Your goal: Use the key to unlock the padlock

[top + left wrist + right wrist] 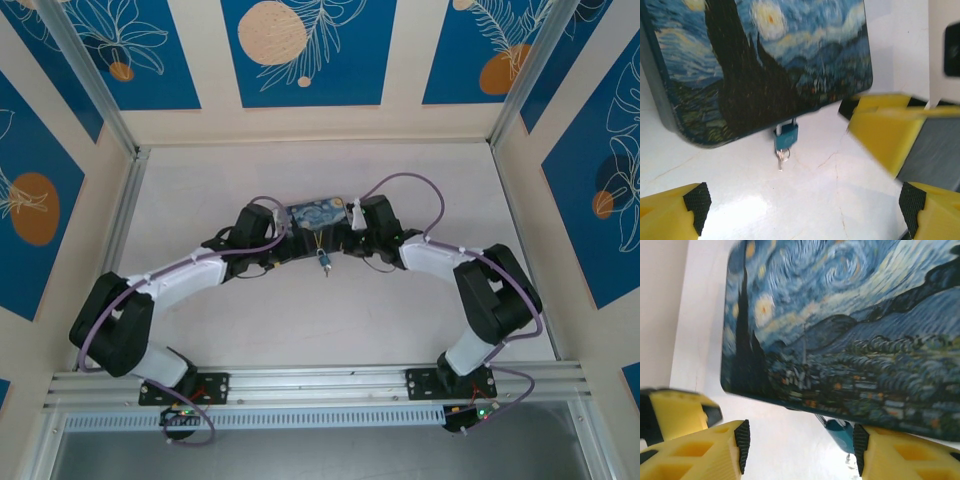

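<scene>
- The box (765,55) carries a printed starry-night painting: swirling blue sky, pale yellow stars, a dark cypress shape. Its corners are rounded and its face looks smooth and glossy.
- The padlock (786,136) hangs at the box's lower edge, near the centre of the left wrist view. It has a small teal body and a thin silvery shackle that runs up to the box.
- The key (782,159) is a thin grey sliver directly under the padlock body, against the table (740,175).
- The left gripper (805,210) sits at the bottom of the left wrist view. Its jaws are wide apart with nothing between them, and the yellow fingers are tipped with black ribbed pads (696,206).
- In the same view, a blurred yellow finger of the other arm reaches in from the right, just beside the box's corner.
- The right gripper (801,447) also has its jaws apart and unclamped. In the right wrist view, only a teal sliver of the padlock peeks from under the box, close to the right-hand pad, and the key cannot be made out.
- The left wrist view shows the table as white with fine hairline cracks.
- In the top view, both arms bend inward and meet at the box in mid-frame, with the padlock dangling just below it.
- Purple cables (400,180) loop over the arms.
- Blue wall panels (300,50) bear white leaf outlines and orange discs.
</scene>
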Robot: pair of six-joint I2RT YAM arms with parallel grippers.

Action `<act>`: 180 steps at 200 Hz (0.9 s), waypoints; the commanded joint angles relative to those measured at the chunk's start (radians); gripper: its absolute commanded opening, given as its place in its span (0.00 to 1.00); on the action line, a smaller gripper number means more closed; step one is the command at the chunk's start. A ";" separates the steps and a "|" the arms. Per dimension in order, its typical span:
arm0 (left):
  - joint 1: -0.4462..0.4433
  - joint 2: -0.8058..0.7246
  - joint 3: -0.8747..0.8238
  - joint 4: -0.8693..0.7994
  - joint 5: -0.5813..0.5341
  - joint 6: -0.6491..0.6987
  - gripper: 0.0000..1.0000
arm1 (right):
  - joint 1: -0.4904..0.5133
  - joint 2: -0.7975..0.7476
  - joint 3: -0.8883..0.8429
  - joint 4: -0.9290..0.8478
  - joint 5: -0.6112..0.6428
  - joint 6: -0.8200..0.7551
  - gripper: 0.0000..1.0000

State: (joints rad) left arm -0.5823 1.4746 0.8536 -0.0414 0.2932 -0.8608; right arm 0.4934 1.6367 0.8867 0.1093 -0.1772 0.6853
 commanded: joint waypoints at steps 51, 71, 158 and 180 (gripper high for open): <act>0.028 0.025 0.038 -0.003 -0.011 -0.001 0.99 | -0.026 0.008 -0.060 0.033 -0.058 -0.119 0.55; 0.032 0.034 0.048 0.000 -0.005 -0.003 0.99 | -0.020 0.039 -0.067 0.051 -0.054 -0.135 0.54; 0.054 0.032 0.048 0.018 0.009 -0.020 1.00 | 0.038 0.169 0.010 0.020 -0.018 -0.219 0.53; 0.058 0.036 0.045 0.030 0.016 -0.028 1.00 | 0.043 0.183 0.014 0.024 -0.012 -0.222 0.52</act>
State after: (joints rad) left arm -0.5385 1.5032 0.8799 -0.0383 0.2871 -0.8692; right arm 0.5289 1.7931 0.8753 0.1349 -0.2031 0.4957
